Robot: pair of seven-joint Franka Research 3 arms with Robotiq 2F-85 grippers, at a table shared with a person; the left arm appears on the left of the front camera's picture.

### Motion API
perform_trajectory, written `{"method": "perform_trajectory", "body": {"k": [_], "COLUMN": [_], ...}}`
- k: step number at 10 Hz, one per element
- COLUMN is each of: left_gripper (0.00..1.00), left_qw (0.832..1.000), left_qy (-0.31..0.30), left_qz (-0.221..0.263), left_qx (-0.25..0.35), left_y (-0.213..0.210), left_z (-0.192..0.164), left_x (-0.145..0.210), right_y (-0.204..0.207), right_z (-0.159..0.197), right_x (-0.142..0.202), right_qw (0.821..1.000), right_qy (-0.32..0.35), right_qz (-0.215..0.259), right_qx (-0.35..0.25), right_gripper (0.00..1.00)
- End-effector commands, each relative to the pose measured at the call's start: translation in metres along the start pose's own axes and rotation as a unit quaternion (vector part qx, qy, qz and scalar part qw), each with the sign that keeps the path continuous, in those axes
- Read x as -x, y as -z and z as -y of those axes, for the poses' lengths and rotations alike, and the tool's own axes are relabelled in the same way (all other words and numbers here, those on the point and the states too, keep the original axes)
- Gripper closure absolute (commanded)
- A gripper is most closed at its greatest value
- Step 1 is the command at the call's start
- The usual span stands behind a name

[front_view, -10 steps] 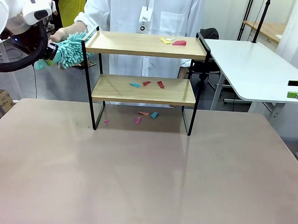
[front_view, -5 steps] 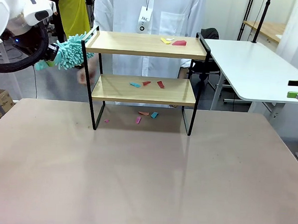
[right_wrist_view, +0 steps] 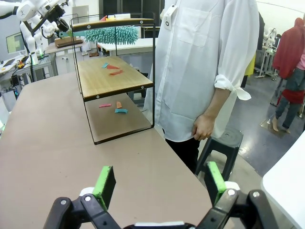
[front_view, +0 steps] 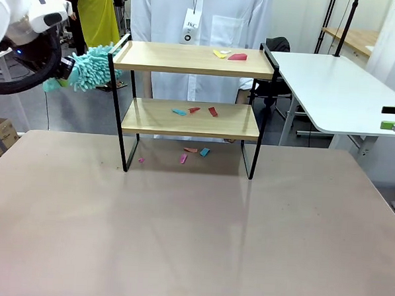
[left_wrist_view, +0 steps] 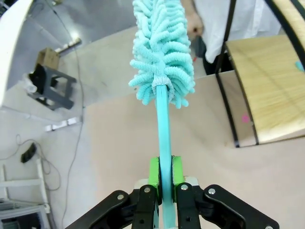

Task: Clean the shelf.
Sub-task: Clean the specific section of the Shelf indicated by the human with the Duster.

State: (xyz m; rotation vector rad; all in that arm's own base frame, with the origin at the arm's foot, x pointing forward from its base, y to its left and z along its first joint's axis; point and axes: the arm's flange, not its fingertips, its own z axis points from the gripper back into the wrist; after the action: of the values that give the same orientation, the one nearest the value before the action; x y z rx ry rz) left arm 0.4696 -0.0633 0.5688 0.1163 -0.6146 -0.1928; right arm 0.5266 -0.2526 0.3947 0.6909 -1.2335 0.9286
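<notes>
The brown desk spreads across the front view. A person in a white coat stands behind its far edge, one hand hanging at the side in the right wrist view, seemingly keeping out of the way. The shelf stands on the far half of the desk, open toward the robot so both boards can be reached. A teal microfibre duster is held level with the top board, its fluffy head at the left side rail, though contact cannot be confirmed; it looks poised for a sweep along that board. The left tool is clamped narrow on the duster's handle. The right tool hangs wide and empty, off beyond the desk's right side. Coloured paper scraps lie on both boards and on the desk beneath, so no cleaning shows yet.
</notes>
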Motion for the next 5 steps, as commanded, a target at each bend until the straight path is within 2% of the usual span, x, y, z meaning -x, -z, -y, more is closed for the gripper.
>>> {"method": "perform_trajectory", "body": {"k": [1,3,5], "left_gripper": [0.87,0.87,0.87], "left_qw": [0.994,0.983,0.964], "left_qy": [0.095,0.162,0.226], "left_qz": [-0.044,-0.075,-0.127], "left_qx": [0.006,0.035,0.058], "left_y": [-0.040,-0.067,-0.091], "left_z": [-0.028,-0.047,-0.058], "left_x": [-0.005,-0.004,0.010], "right_y": [0.003,0.003,0.003], "right_z": [-0.001,-0.001,-0.001], "right_x": [-0.008,-0.008,-0.008], "right_qw": [1.000,1.000,1.000], "right_qy": [0.006,0.006,0.006], "right_qz": [-0.006,-0.006,-0.006], "right_qx": [0.005,0.005,0.005], "right_gripper": [0.00,0.00,0.00]}}
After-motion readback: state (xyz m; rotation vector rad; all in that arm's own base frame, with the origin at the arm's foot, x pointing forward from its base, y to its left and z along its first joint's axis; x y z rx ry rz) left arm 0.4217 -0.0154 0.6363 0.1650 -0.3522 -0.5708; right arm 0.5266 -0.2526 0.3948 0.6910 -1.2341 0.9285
